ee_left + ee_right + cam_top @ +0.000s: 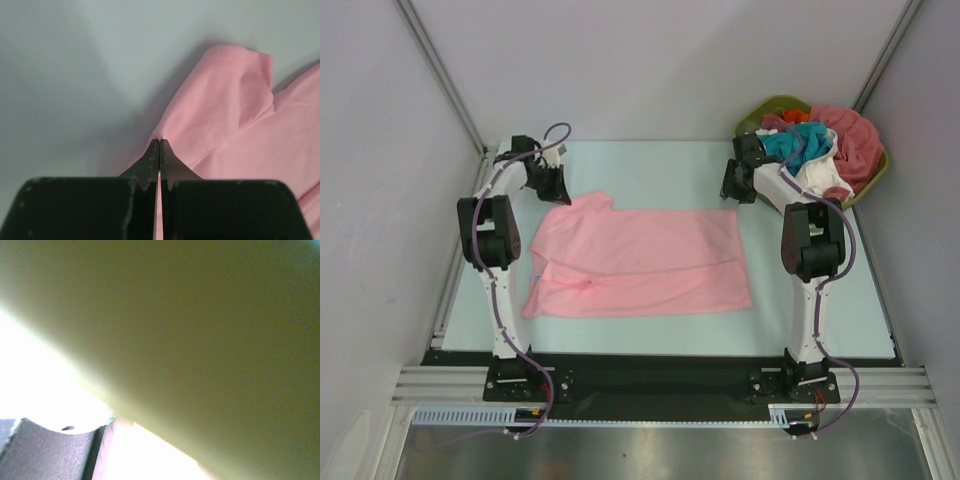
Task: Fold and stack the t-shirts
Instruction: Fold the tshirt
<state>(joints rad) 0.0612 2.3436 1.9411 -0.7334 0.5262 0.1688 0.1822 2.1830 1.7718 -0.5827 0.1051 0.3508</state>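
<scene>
A plain light pink t-shirt (640, 262) lies spread flat in the middle of the table. My left gripper (558, 188) is at its far left corner, by the sleeve. In the left wrist view the gripper (159, 143) is shut, with the pink cloth (225, 110) pinched at the tips and tented up. My right gripper (733, 183) is at the far right, beside the olive-green tub, apart from the pink shirt. Its wrist view is blurred and overexposed, filled by the tub wall (210, 340), so its jaws cannot be read. More t-shirts, teal (788, 145), white (817, 170) and coral-red (850, 140), are heaped in the tub.
The olive-green plastic tub (772, 105) stands at the far right corner of the pale table mat (660, 165). Grey walls and frame posts close in the left, back and right. A black base rail (650, 385) runs along the near edge.
</scene>
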